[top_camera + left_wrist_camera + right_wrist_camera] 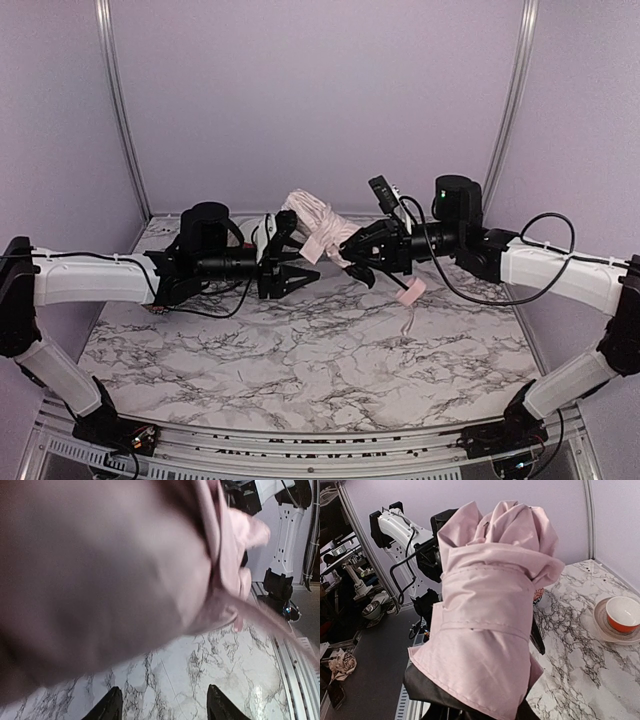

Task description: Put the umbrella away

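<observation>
The umbrella [314, 224] is folded into a pale pink bundle and held in the air above the middle back of the table. Its pink handle knob [410, 292] sticks out low on the right, under the right wrist. My right gripper [352, 248] is closed around the bundle. In the right wrist view the umbrella [492, 615] and its black lining [427, 687] fill the middle of the frame and hide most of the fingers. My left gripper [300, 260] is open just left of the bundle. In the left wrist view the blurred fabric [110, 565] hangs above the spread, empty fingertips [109, 707].
An orange bowl on a saucer [622, 616] stands on the marble table [300, 340] beyond the umbrella. A reddish ball [538, 596] peeks out behind the fabric. Purple walls close in the back and sides.
</observation>
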You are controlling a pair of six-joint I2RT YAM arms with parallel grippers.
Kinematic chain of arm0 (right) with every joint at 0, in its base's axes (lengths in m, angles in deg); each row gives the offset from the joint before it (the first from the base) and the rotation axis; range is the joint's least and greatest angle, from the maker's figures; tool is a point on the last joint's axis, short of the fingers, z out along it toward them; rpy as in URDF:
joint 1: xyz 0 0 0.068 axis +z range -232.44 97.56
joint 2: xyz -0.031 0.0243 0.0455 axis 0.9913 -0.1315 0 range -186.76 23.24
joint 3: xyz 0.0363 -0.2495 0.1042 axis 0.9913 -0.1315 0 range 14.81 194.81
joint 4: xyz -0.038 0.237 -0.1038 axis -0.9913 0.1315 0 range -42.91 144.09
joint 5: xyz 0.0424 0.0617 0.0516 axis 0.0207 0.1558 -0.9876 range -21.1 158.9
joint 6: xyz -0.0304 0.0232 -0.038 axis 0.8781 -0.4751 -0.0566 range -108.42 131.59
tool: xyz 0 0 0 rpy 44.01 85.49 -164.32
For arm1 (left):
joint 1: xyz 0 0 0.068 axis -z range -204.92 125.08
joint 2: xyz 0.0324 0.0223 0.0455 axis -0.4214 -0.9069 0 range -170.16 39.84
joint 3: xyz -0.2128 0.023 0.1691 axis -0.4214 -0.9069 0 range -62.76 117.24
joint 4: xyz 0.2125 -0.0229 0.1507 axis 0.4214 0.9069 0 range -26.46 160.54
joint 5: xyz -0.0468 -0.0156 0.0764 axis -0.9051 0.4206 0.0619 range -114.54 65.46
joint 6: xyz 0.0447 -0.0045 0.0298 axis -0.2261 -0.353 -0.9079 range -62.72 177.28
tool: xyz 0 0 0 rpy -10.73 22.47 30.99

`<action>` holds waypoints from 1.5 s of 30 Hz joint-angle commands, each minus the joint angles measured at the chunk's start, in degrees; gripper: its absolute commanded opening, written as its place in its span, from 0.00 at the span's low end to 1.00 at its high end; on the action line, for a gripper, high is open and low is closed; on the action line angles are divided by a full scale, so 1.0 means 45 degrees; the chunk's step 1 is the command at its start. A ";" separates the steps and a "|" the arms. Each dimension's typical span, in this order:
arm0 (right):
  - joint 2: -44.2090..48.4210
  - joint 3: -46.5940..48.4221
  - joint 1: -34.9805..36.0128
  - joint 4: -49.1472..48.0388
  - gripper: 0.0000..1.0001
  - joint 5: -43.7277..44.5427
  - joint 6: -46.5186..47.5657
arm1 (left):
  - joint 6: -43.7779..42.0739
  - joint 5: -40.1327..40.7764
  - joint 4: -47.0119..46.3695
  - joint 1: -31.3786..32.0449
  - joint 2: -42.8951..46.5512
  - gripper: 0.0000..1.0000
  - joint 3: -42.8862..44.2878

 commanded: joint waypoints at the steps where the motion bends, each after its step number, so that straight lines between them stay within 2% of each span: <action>1: 0.1443 0.0596 0.0780 -0.2282 0.00 -0.2657 0.1152 | 0.1099 0.1322 0.0888 -0.0598 -0.0205 0.61 -0.1590; 3: 0.1500 0.0403 0.0600 -0.2742 0.00 -0.2489 0.0823 | 0.1157 0.1216 0.0066 -0.0598 0.0315 0.61 -0.2296; 5: 0.1532 0.0253 0.0492 -0.2908 0.00 -0.2195 0.0833 | 0.1252 0.1102 -0.0774 -0.0582 0.1008 0.57 -0.2852; 10: 0.1658 0.0232 0.0400 -0.2019 0.00 -0.1127 0.1530 | 0.1154 0.0915 -0.1028 -0.0096 0.3525 0.49 -0.3678; 15: 0.1881 0.0033 0.0349 -0.1792 0.00 0.0592 0.1970 | 0.1986 0.1824 -0.1023 0.0921 0.5377 0.60 -0.3290; 18: 0.1982 -0.0128 0.0349 -0.1870 0.00 0.1428 0.2137 | 0.3153 0.2959 -0.1069 0.1489 0.5319 0.63 -0.2402; 21: 0.1940 -0.0141 0.0349 -0.1877 0.00 0.1645 0.2200 | 0.4145 0.2803 -0.1065 0.1875 0.4727 0.64 -0.1713; 24: 0.1872 -0.0115 0.0349 -0.1831 0.00 0.1708 0.2234 | 0.4610 0.2652 -0.1080 0.2152 0.4286 0.72 -0.1266; 26: 0.1857 -0.0096 0.0350 -0.1782 0.00 0.1785 0.2254 | 0.4702 0.2967 -0.1089 0.2326 0.4074 0.73 -0.1058; 30: 0.1826 -0.0050 0.0351 -0.1761 0.00 0.1747 0.2265 | 0.5367 0.3198 -0.1094 0.2410 0.3417 0.65 -0.0554; 37: 0.1837 -0.0100 0.0360 -0.1584 0.00 0.1863 0.2377 | 0.5736 0.3206 -0.1200 0.2505 0.2990 0.63 -0.0146; 38: 0.1829 -0.0093 0.0350 -0.1584 0.00 0.1867 0.2382 | 0.5775 0.3467 -0.1210 0.2507 0.2976 0.60 -0.0126; 39: 0.1828 -0.0073 0.0359 -0.1584 0.00 0.1860 0.2378 | 0.5821 0.3775 -0.1211 0.2508 0.2966 0.53 -0.0133; 42: 0.1845 -0.0080 0.0368 -0.1584 0.00 0.1832 0.2359 | 0.5827 0.4302 -0.1212 0.2508 0.2983 0.20 -0.0179; 45: 0.1913 -0.0100 0.0379 -0.1512 0.00 0.1857 0.2352 | 0.5726 0.3680 -0.1210 0.2507 0.2965 0.00 -0.0153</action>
